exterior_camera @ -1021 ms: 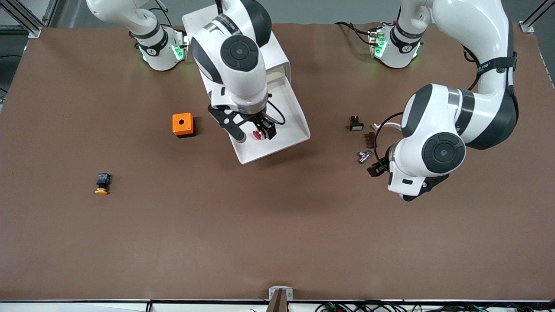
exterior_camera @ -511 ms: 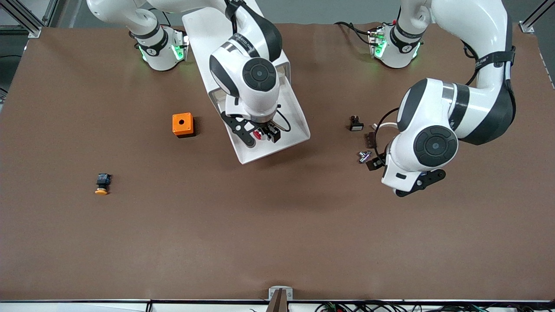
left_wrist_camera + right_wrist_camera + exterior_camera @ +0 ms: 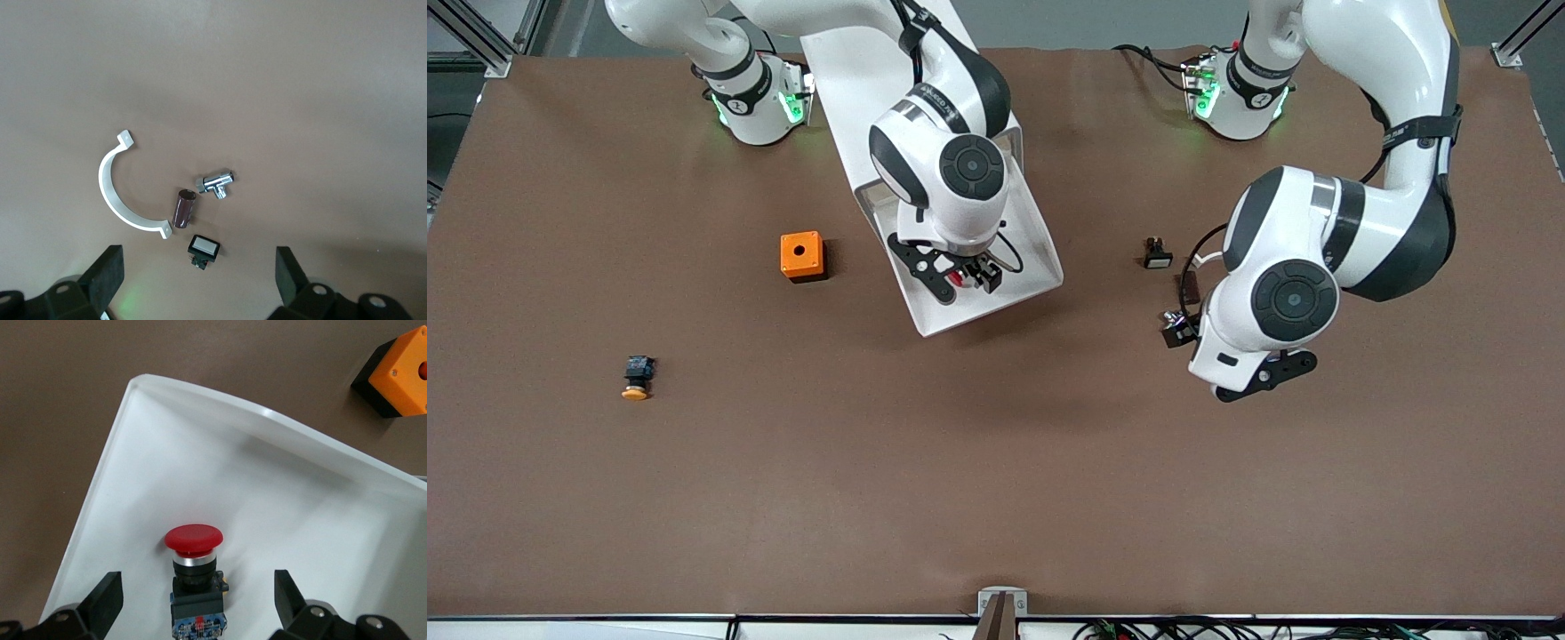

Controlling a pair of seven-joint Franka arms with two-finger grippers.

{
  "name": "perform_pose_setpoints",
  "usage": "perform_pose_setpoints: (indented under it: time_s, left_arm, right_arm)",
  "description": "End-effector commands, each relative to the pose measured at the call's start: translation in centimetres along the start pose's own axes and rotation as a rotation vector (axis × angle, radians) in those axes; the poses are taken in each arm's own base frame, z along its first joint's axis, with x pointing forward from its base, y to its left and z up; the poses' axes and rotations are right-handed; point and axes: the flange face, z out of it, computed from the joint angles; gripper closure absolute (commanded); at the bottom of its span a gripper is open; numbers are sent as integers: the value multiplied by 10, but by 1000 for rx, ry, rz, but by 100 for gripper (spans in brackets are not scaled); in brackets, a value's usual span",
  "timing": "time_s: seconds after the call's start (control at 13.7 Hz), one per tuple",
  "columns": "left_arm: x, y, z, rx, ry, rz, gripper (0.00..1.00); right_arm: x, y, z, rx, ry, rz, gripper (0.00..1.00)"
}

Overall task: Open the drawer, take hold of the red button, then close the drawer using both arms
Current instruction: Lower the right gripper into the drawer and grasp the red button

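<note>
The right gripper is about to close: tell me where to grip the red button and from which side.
Grip the button across its black body just below the red cap, coming straight down. It lies on its side in the open drawer, between the open right gripper fingers.

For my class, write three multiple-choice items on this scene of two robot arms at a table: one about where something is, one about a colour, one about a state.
1. Where does the small push button with the round red cap lie?
A. In the open white tray drawer
B. On the brown table
C. On the orange box

2. What colour is the cap of the push button lying alone toward the right arm's end of the table?
A. Green
B. Yellow-orange
C. White

3. How is the right gripper?
A. Shut on the red button
B. Open over the red button
C. Shut on the drawer front

Answers: 1 A, white tray floor surrounds it; 2 B, the front view shows the cap; 3 B, its fingers stand apart beside the cap.
</note>
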Motion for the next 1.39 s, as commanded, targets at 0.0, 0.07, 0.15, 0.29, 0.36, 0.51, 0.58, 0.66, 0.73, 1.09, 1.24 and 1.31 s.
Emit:
perform_pose_setpoints:
  time_s: [0.0, 0.07, 0.15, 0.29, 0.36, 0.51, 0.58, 0.66, 0.73, 1.09, 1.24, 1.31]
  left_arm:
    - [-8, -5, 2, 6, -1, 3, 0]
    - [-8, -4, 5, 9, -3, 3, 0]
    - [-7, -2, 6, 8, -1, 3, 0]
    - [-8, 1, 8, 7, 0, -23, 0]
    - [-8, 2, 8, 6, 2, -22, 0]
    - [-8, 3, 9, 9, 0, -24, 0]
    - [-12, 6, 10, 13, 1, -17, 0]
    - [-12, 7, 11, 14, 0, -16, 0]
    - [-12, 8, 12, 15, 0, -15, 0]
    - [-24, 36, 20, 5, 32, -20, 0]
    - [-33, 57, 26, -15, 56, 11, 0]
    - [-41, 70, 28, -38, 55, 32, 0]
  right_arm:
    - [-11, 2, 9, 12, 26, -3, 0]
    - [-15, 2, 10, 10, 27, -9, 0]
    - [-17, 2, 10, 10, 27, -12, 0]
    - [-19, 4, 15, -1, 28, -17, 0]
    - [-20, 4, 15, -1, 28, -24, 11]
    - [-19, 4, 16, -4, 27, -49, 53]
    - [-20, 4, 16, -4, 28, -52, 63]
    - [-21, 4, 16, -4, 26, -53, 69]
    - [-23, 4, 15, -3, 27, -57, 75]
    - [-23, 3, 1, 17, 29, -83, 81]
    - [-12, 7, -23, 10, 31, -99, 82]
    - [1, 9, -39, -1, 29, -114, 82]
